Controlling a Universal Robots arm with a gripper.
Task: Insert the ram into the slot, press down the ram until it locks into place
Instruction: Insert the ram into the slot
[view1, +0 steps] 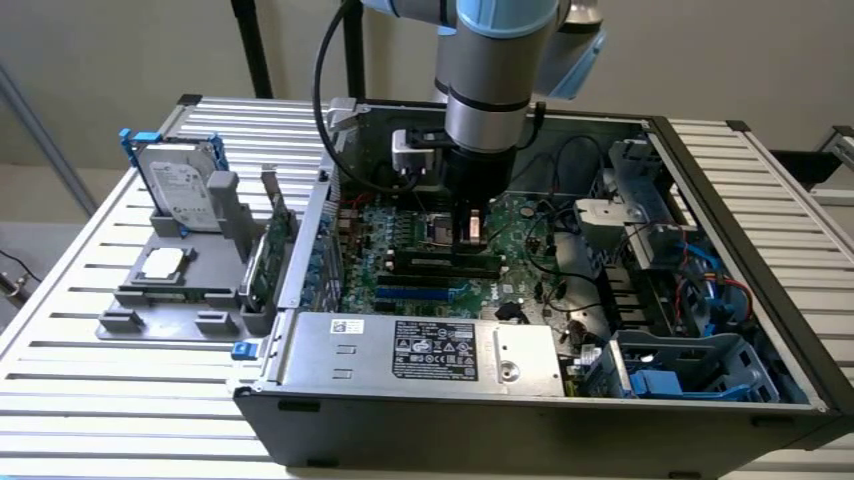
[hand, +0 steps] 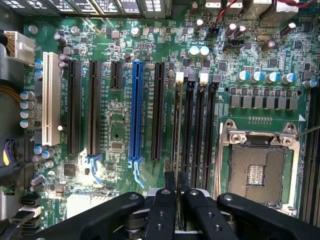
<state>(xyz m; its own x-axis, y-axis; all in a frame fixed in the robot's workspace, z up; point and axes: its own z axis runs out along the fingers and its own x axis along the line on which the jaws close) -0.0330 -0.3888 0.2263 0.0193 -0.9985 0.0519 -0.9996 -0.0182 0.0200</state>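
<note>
My black two-finger gripper (hand: 176, 192) is pinched nearly closed on the long thin green ram stick (hand: 176, 140), standing edge-on along the narrow black memory slot (hand: 179, 80). Can't tell if it's latched.

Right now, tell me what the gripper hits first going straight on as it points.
The gripper seems to hold the ram, which would likely meet the slot first; depth unclear.

Hidden and cropped parts
In the exterior view the arm (view1: 497, 70) is cut off by the top edge, and the claw (view1: 467, 238), closed on the ram (view1: 424, 263), covers part of it; the ram's chips are too small to count
</note>
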